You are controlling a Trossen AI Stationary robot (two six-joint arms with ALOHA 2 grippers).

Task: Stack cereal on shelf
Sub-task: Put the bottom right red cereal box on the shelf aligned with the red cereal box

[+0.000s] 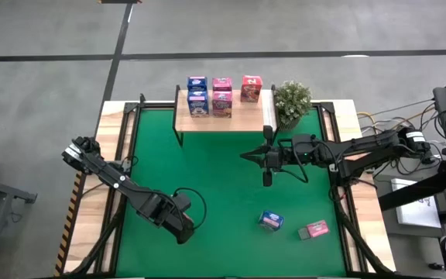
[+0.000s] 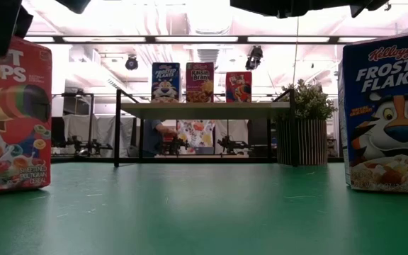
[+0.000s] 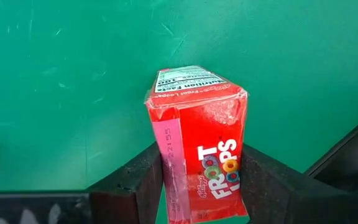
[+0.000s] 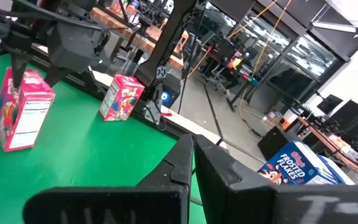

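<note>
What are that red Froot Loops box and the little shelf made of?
The red Froot Loops box looks like thin printed cardboard with a slight gloss; its front shows dents and creases. The shelf seems pale unpainted wood, grain faintly visible, on thin black legs, probably metal.

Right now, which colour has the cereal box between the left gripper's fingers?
Red, a Froot Loops box; the left wrist view shows it best.

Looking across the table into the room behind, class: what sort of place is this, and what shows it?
Probably a robotics lab or workshop: ceiling light panels, workbenches with equipment behind the shelf, and a green mat as a test surface.
</note>
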